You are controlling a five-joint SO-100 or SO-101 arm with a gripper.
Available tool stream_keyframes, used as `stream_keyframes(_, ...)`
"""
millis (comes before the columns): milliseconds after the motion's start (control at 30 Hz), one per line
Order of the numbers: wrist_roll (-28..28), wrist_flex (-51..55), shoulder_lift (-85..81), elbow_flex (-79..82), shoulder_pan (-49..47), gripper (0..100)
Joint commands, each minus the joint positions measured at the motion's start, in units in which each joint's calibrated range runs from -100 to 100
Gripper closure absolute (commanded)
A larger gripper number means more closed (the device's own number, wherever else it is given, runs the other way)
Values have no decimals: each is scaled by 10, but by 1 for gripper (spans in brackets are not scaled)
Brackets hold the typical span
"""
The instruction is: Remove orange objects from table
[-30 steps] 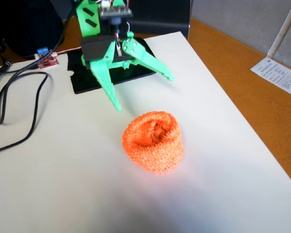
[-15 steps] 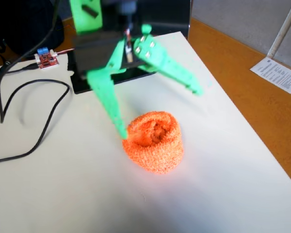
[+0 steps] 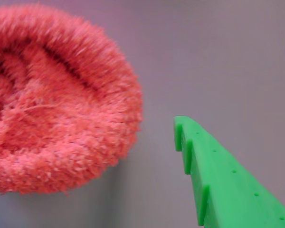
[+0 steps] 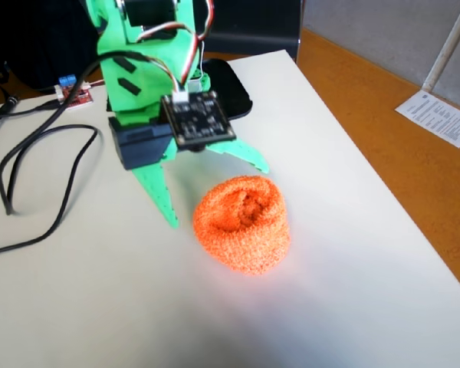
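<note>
A pale cream bench (image 4: 345, 253) lies under me, orange-brown floor past its right edge. The orange bundle (image 4: 242, 223) sits mid-bench, toward that edge, dimple up and free to take from above. My pincer (image 4: 218, 192) hangs just behind it, spread wide and empty; whether either finger touches it I cannot tell.

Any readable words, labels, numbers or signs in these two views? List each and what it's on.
None can be read.
Printed sheet on the orange-brown floor, fixed view: lines of text, too small to read.
Black circuit board above the hand: markings too small.
Wrist view: no text.
</note>
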Motion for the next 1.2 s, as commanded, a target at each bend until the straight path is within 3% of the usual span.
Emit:
stream_keyframes(0,5,-20,13,1,-8,45)
stream_keyframes(267,22,-103,85,-1,-9,45)
stream_keyframes(367,22,-123,100,0,-7,50)
stream_keyframes(700,16,-160,109,28,-12,54)
stream_keyframes(767,15,-164,109,31,-12,62)
stream_keyframes(833,4,-173,109,34,-14,85)
stream_keyframes(867,2,-174,109,35,-14,91)
stream_keyframes(1167,-6,-196,109,36,-17,100)
